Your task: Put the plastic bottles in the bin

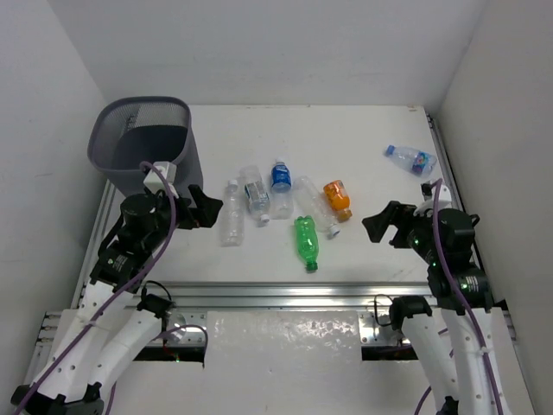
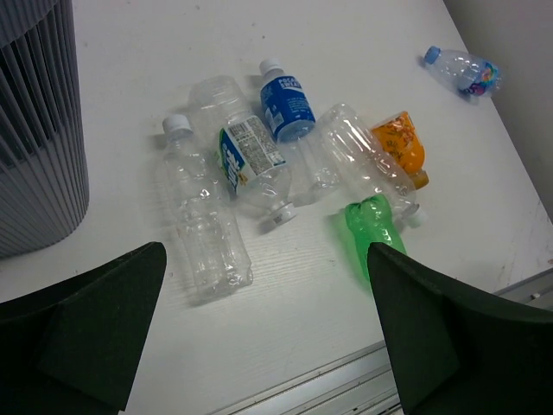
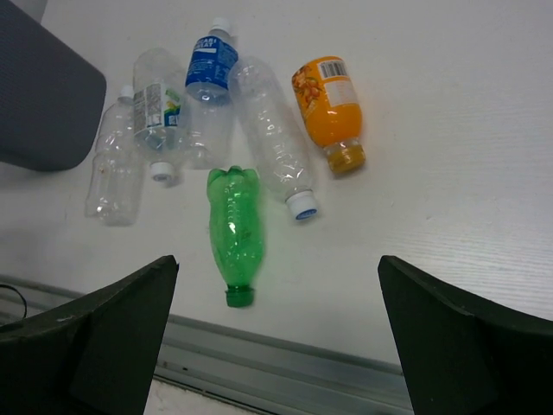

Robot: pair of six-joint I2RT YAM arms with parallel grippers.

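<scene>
Several plastic bottles lie in a cluster mid-table: a clear bottle (image 1: 232, 223), a labelled clear one (image 1: 256, 195), a blue-label one (image 1: 281, 176), a long clear one (image 1: 315, 206), an orange one (image 1: 337, 199) and a green one (image 1: 306, 242). Another blue-capped bottle (image 1: 409, 158) lies apart at the far right. The dark mesh bin (image 1: 147, 143) stands at the far left. My left gripper (image 1: 206, 207) is open and empty, just left of the cluster (image 2: 207, 233). My right gripper (image 1: 387, 225) is open and empty, right of the green bottle (image 3: 235, 226).
A metal rail (image 1: 285, 292) runs along the table's near edge. White walls close in the table on the left, back and right. The bin's wall (image 2: 34, 121) fills the left of the left wrist view.
</scene>
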